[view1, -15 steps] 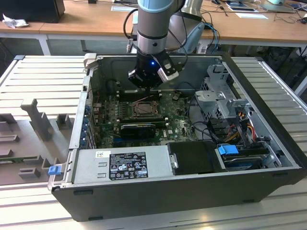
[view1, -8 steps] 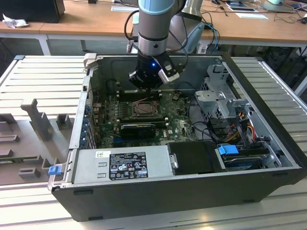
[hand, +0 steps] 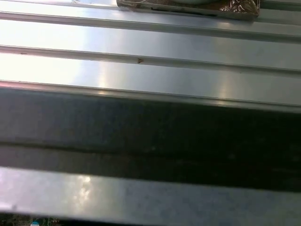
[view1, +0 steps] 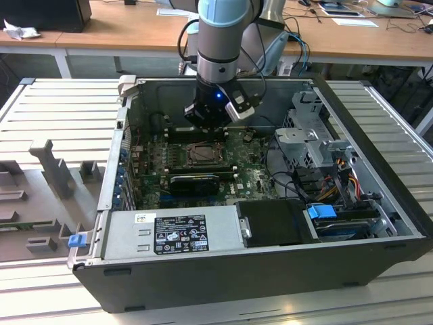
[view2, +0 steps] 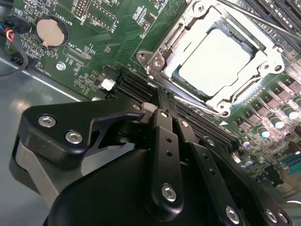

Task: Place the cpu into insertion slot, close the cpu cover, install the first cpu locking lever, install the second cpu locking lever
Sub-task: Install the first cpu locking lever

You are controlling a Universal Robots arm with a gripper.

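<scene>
The cpu (view2: pixel 214 59) lies flat in the insertion slot (view1: pixel 203 154), its pale silvery top showing through the cut-out. The cpu cover (view2: pixel 270 56), a silver metal frame, is folded down around it. A thin metal lever rod (view2: pixel 263 21) runs along one side of the socket. My gripper (view2: pixel 162 100) hangs over the green board beside the socket, its black fingers (view2: pixel 165 136) pressed together with nothing between them. In the exterior view the gripper (view1: pixel 205 124) is just behind the socket, low inside the case.
Black memory slots (view2: pixel 136 84) lie right under the fingertips, and a coin battery (view2: pixel 49 30) sits further off. A black graphics card (view1: pixel 195 181), the power supply (view1: pixel 169 233) and a drive cage (view1: pixel 318 139) crowd the case. Ribbed metal tabletop (hand: pixel 150 42) surrounds it.
</scene>
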